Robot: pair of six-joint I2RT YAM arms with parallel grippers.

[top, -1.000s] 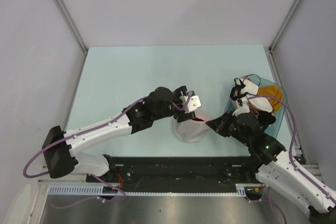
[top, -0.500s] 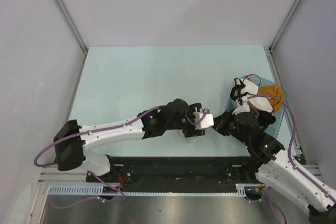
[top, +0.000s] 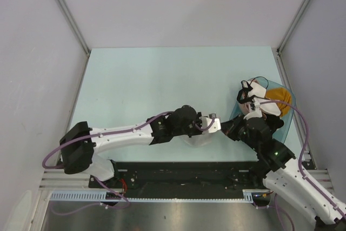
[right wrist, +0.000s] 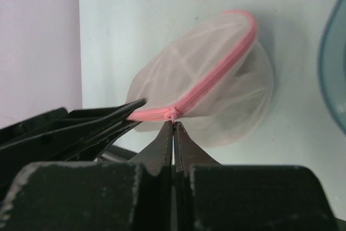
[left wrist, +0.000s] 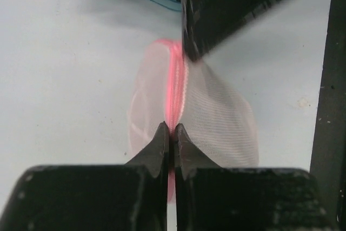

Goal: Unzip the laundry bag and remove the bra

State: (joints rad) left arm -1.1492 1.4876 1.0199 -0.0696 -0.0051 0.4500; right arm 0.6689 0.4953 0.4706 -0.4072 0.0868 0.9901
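The laundry bag (right wrist: 216, 79) is a small white mesh pouch with a pink zipper rim (left wrist: 174, 85), held just above the table near its front edge (top: 197, 140). My left gripper (left wrist: 170, 129) is shut on the pink rim at the bag's near end. My right gripper (right wrist: 174, 125) is shut with its tips at the pink zipper pull (right wrist: 173, 113), on the side towards the teal basin. The two grippers (top: 212, 127) (top: 226, 128) meet tip to tip over the bag. The bra is hidden; only faint shapes show through the mesh.
A teal basin (top: 287, 116) with orange cloth (top: 281, 96) stands at the right, close behind my right arm; its rim shows in the right wrist view (right wrist: 331, 79). The black base rail (top: 178, 169) runs along the table's near edge.
My left arm has swung right and down onto the bag, and its jaws have closed from wide open onto the pink rim. The right gripper has stayed shut in place.
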